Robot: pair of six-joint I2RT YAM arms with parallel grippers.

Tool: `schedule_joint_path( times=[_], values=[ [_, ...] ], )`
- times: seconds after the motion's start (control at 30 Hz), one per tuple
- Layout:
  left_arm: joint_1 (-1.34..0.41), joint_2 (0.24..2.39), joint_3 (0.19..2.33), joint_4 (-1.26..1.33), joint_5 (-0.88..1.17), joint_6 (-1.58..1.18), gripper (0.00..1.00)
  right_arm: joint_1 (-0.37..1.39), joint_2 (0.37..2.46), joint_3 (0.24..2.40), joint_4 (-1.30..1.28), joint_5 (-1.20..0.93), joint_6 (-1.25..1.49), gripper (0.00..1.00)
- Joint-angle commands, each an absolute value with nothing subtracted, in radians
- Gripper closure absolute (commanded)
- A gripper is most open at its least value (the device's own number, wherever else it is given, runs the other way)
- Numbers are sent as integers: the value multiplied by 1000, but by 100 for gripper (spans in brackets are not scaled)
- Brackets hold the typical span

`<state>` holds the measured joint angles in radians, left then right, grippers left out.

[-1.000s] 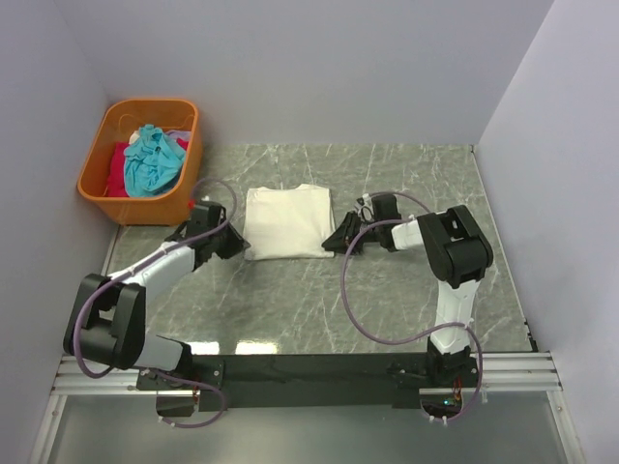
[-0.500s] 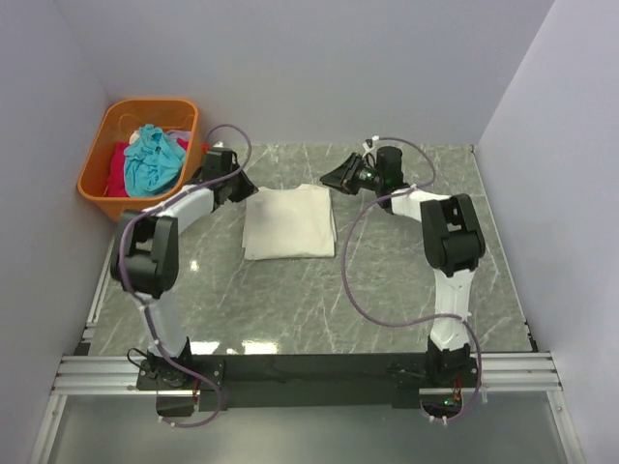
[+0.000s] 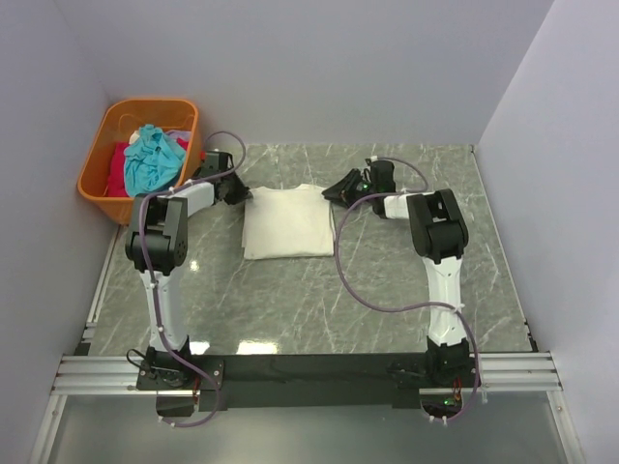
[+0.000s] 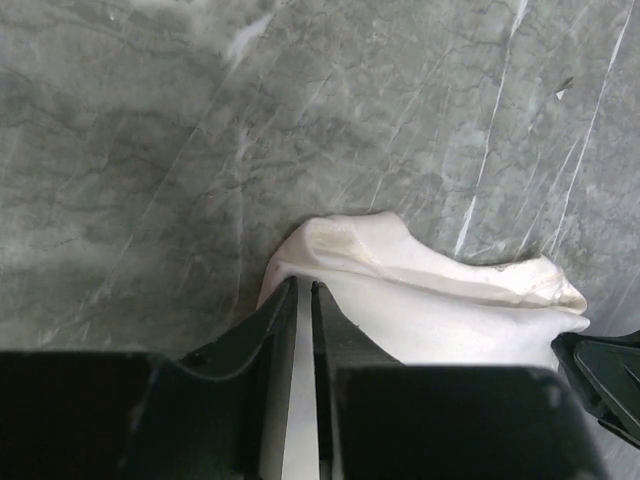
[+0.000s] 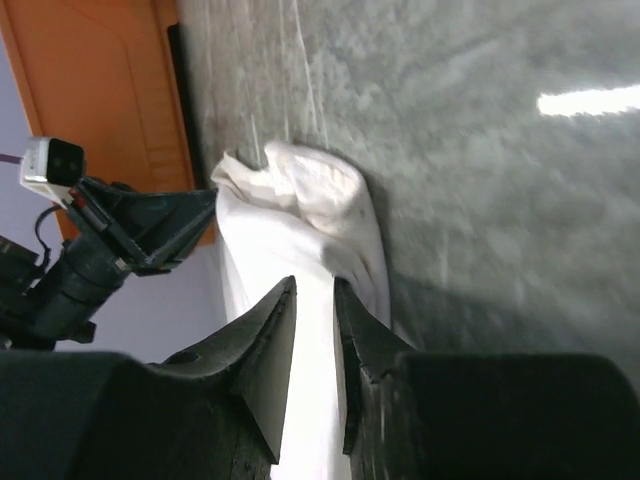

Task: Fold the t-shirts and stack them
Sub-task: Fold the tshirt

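The marbled grey surface has plenty of bare room toward the arm bases and to the right. Its far edge meets the back wall not far beyond the work.

The cream t-shirt lies left of centre as a near-square packet. Its sides look fairly straight, but its far edge is rumpled and puffed up in both wrist views. It seems to be at the last tidy of its fold, with stacking not yet begun.

The orange basket sits in the far-left corner, near the shirt's left side, and holds a teal t-shirt on top of a red t-shirt, both unfolded.

The left tool is at the packet's far-left corner and the right tool at its far-right corner, facing each other across the far edge. The left fingers are all but closed, with only a thin slit between them. The right fingers stand a little wider apart. Cream cloth shows in both gaps, but I cannot tell whether it is pinched or only lies beyond.

The next move probably calls for flattening that far edge, then letting go and lifting clear without dragging the packet. After that the left arm should reach into the basket for the teal shirt, keeping its elbow and purple cable off the rim
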<state>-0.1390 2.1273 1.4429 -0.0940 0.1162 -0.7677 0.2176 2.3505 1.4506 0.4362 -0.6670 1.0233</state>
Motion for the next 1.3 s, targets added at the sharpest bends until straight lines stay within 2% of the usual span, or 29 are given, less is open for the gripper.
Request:
schedule_joint_path(
  times=[0.0, 0.07, 0.2, 0.23, 0.3, 0.33, 0.4, 0.43, 0.53, 0.83, 0.93, 1.1, 1.13, 1.23, 1.27],
  values=[
    [-133, 2076, 1441, -123, 97, -758, 80, 196, 2220, 1402, 385, -623, 933, 71],
    [-135, 2005, 1422, -133, 87, -755, 74, 196, 2172, 1388, 335, -611, 879, 69],
    [-150, 1843, 1356, -202, 12, -739, 56, 196, 2031, 1310, 207, -595, 747, 51],
    [-158, 1765, 1339, -221, 5, -736, 49, 198, 2010, 1296, 183, -588, 729, 49],
    [-166, 1682, 1287, -236, -36, -726, 42, 201, 1964, 1272, 88, -565, 664, 46],
    [-173, 1598, 1270, -257, -55, -716, 35, 206, 1951, 1264, 63, -545, 646, 46],
    [-179, 1511, 1215, -271, -89, -701, 26, 210, 1921, 1244, -1, -525, 598, 43],
    [-179, 1430, 1198, -293, -100, -681, 17, 219, 1914, 1240, -29, -509, 586, 42],
    [-181, 1283, 1135, -336, -165, -629, 1, 236, 1896, 1221, -83, -483, 554, 37],
    [-179, 863, 881, -361, -357, -514, 0, 301, 1942, 1230, -115, -423, 552, 35],
    [-179, 777, 796, -331, -368, -514, 1, 325, 1980, 1256, -130, -408, 552, 35],
    [-179, 756, 735, -318, -335, -520, 2, 356, 2039, 1290, -144, -396, 552, 36],
    [-179, 773, 738, -321, -330, -519, 2, 363, 2045, 1295, -146, -396, 552, 37],
    [-179, 804, 759, -330, -334, -511, 3, 380, 2066, 1316, -158, -393, 546, 50],
    [-179, 808, 762, -330, -334, -509, 3, 388, 2075, 1331, -179, -391, 531, 59]
  ],
)
